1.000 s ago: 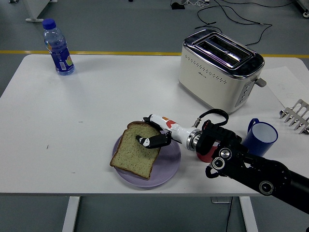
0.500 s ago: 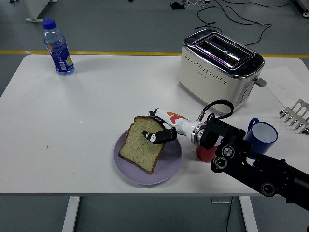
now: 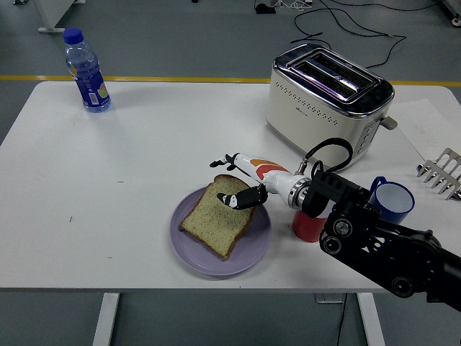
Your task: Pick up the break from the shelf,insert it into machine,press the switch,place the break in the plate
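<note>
Resting on purple plate [image 3: 189, 256]: bread slice [image 3: 218, 223] | right robot hand [image 3: 241, 184] fingers spread, thumb touching bread | surface's near edge

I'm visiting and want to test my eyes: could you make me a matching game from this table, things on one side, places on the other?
Things:
1. bottle
2. toaster
3. bread
4. blue mug

Places:
A. on the purple plate
B. far left corner
C. near the right edge, beside the red cup
D. far side, right of centre

Pairs: 1-B, 2-D, 3-A, 4-C
</note>
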Action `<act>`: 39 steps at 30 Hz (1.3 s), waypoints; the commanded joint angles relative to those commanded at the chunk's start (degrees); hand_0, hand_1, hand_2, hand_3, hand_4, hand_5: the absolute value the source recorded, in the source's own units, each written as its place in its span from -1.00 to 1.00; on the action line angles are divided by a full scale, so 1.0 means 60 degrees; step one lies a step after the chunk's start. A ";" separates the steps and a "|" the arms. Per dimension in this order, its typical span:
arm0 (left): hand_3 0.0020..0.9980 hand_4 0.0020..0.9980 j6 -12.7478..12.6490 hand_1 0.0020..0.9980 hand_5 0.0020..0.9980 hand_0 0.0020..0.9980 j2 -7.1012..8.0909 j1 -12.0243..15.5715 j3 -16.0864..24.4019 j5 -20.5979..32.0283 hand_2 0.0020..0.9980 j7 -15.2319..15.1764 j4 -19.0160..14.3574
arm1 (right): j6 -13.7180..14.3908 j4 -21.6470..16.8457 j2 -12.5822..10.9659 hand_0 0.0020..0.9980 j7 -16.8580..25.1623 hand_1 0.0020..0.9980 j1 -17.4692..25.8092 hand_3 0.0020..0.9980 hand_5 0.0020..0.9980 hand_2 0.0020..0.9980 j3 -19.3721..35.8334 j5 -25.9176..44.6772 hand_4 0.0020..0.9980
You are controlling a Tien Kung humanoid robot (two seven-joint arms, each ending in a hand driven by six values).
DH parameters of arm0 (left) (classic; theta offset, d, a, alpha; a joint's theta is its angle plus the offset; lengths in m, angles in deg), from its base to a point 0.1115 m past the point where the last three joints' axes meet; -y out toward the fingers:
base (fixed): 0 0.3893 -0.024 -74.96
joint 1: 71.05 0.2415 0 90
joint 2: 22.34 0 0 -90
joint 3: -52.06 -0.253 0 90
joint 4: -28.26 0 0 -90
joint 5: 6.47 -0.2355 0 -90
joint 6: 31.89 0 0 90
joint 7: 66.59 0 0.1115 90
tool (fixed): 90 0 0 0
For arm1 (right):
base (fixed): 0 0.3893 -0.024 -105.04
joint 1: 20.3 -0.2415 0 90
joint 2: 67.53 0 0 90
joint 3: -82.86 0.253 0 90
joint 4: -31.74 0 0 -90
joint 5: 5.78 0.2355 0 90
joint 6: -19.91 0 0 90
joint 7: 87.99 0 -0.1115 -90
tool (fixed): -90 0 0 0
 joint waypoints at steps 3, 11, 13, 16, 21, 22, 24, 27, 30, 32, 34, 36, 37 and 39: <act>0.19 -0.35 0.0005 0.19 0.88 0.31 0.0003 -0.0001 0.0010 -0.0021 0.19 -0.0002 0.0000 | 0.0056 -0.0056 -0.0028 0.90 0.0107 0.81 0.0019 0.79 -0.61 0.90 0.0016 -0.0010 0.39; 0.19 -0.35 0.0007 0.19 0.88 0.31 0.0004 0.0008 0.0066 -0.0069 0.19 -0.0005 0.0000 | 0.0263 -0.0592 -0.0209 0.90 0.0402 0.81 0.0105 0.79 -0.59 0.89 0.0197 0.0173 0.41; 0.19 -0.35 0.0005 0.19 0.88 0.31 0.0004 0.0004 0.0050 -0.0045 0.19 -0.0010 0.0000 | 0.0344 -0.0933 -0.0339 0.90 0.0668 0.81 0.0198 0.79 -0.59 0.89 0.0351 0.0342 0.41; 0.19 -0.35 0.0003 0.19 0.88 0.31 0.0010 -0.0003 0.0043 -0.0009 0.19 -0.0017 0.0000 | 0.0425 -0.1643 -0.0632 0.86 0.1407 0.74 0.0398 0.73 -0.58 0.81 0.0741 0.0905 0.42; 0.19 -0.35 0.0013 0.19 0.88 0.31 0.0016 -0.0009 0.0091 -0.0051 0.19 -0.0013 0.0000 | 0.0280 -0.2946 -0.1171 0.66 0.3021 0.54 0.0690 0.54 -0.55 0.61 0.1652 0.2859 0.34; 0.19 -0.35 0.0014 0.19 0.88 0.31 0.0017 -0.0009 0.0095 -0.0056 0.19 -0.0012 0.0000 | 0.0255 -0.3064 -0.1202 0.66 0.3196 0.54 0.0706 0.54 -0.55 0.61 0.1725 0.3231 0.34; 0.19 -0.35 0.0017 0.19 0.88 0.31 0.0018 -0.0002 0.0116 -0.0082 0.19 -0.0007 0.0000 | 0.0035 -0.3424 -0.1336 0.66 0.3508 0.54 0.0799 0.54 -0.55 0.61 0.2087 0.4038 0.34; 0.19 -0.35 0.0015 0.19 0.88 0.31 0.0026 0.0005 0.0073 -0.0057 0.19 -0.0008 0.0000 | -0.0560 -0.4105 -0.1623 0.53 0.3775 0.43 0.1020 0.37 -0.56 0.44 0.3026 0.5279 0.21; 0.19 -0.35 0.0014 0.19 0.88 0.31 0.0031 0.0009 0.0064 -0.0052 0.19 -0.0009 0.0000 | -0.0767 -0.4316 -0.1796 0.53 0.3964 0.43 0.1181 0.37 -0.56 0.44 0.3913 0.6459 0.21; 0.19 -0.36 0.0013 0.19 0.87 0.31 0.0034 0.0018 0.0084 -0.0065 0.19 -0.0008 0.0000 | -0.0725 -0.4316 -0.1969 0.55 0.4207 0.44 0.1349 0.38 -0.50 0.46 0.4468 0.7266 0.21; 0.19 -0.36 0.0012 0.19 0.87 0.31 0.0038 0.0029 0.0098 -0.0078 0.19 -0.0008 0.0000 | -0.0531 -0.4296 -0.2122 0.55 0.4452 0.44 0.1512 0.38 -0.50 0.46 0.5135 0.8089 0.21; 0.19 -0.36 0.0012 0.19 0.87 0.31 0.0039 0.0039 0.0124 -0.0100 0.19 -0.0005 0.0000 | -0.0270 -0.4253 -0.2227 0.55 0.4628 0.44 0.1623 0.38 -0.50 0.46 0.5784 0.8816 0.21; 0.19 -0.36 0.0012 0.19 0.87 0.31 0.0039 0.0040 0.0126 -0.0102 0.19 -0.0005 0.0000 | -0.0242 -0.4249 -0.2237 0.55 0.4646 0.44 0.1634 0.38 -0.50 0.46 0.6001 0.9189 0.21; 0.19 -0.35 0.0016 0.19 0.87 0.31 0.0039 0.0056 0.0153 -0.0135 0.19 0.0000 0.0000 | 0.0089 -0.3865 -0.2400 0.57 0.4766 0.45 0.1816 0.38 -0.44 0.48 0.6634 1.0156 0.11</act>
